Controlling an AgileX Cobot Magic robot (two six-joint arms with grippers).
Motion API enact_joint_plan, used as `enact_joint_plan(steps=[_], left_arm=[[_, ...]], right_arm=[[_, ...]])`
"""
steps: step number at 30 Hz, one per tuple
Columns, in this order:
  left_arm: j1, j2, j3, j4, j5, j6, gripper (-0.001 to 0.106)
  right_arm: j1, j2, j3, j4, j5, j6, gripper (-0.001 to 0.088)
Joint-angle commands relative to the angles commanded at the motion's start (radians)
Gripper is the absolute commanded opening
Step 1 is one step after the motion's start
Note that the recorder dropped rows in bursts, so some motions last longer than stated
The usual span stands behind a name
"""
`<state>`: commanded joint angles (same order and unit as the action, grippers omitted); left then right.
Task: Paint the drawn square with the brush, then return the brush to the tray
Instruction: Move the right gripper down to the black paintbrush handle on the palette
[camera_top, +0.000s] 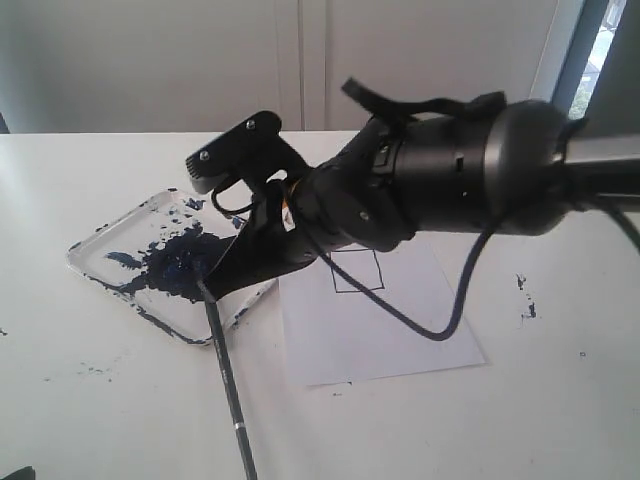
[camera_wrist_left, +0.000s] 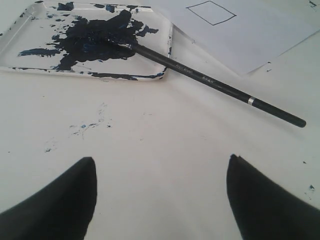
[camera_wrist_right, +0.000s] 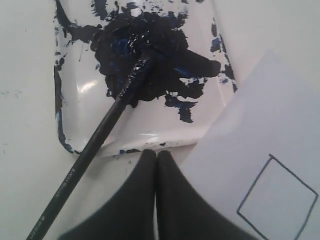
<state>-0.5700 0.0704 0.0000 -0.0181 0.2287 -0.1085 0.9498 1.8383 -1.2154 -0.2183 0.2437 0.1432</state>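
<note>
Nearest, over bare table: left gripper, fingers spread wide, holding nothing. Next, the brush, handle lying on the table and crossing the near rim of the tray, loaded tip sunk in the dark blue paint blob filling the tray's middle; splatters along the edges. Over that rim, right gripper, fingers pressed together, empty, just beside the brush. Farther, beside the tray: paper sheet bearing the drawn square, blank inside.

My black brush is lying tip-first in the blue-smeared white tray, handle trailing onto the worktop; the drawn square is sitting blank nearby.
</note>
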Motion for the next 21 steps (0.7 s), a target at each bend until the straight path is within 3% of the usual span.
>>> enact_joint_plan(steps=[6,8,11,16,18,21], left_arm=[[0.0,0.0,0.0,0.0,0.0,0.0,0.075],[0.0,0.0,0.0,0.0,0.0,0.0,0.075],[0.0,0.0,0.0,0.0,0.0,0.0,0.075],[0.0,0.0,0.0,0.0,0.0,0.0,0.075],[0.0,0.0,0.0,0.0,0.0,0.0,0.075],[0.0,0.0,0.0,0.0,0.0,0.0,0.075]], right_arm=[[0.011,0.048,-0.006,0.003,-0.005,0.081,0.0001],[0.016,0.06,-0.006,0.003,-0.002,0.1,0.0038],[0.02,0.081,-0.006,0.009,0.014,0.115,0.0189],[0.036,0.104,-0.006,0.018,0.038,0.095,0.0532],[0.045,0.11,-0.006,0.028,0.045,0.093,0.0578],[0.057,0.121,-0.006,0.045,0.047,0.093,0.0576]])
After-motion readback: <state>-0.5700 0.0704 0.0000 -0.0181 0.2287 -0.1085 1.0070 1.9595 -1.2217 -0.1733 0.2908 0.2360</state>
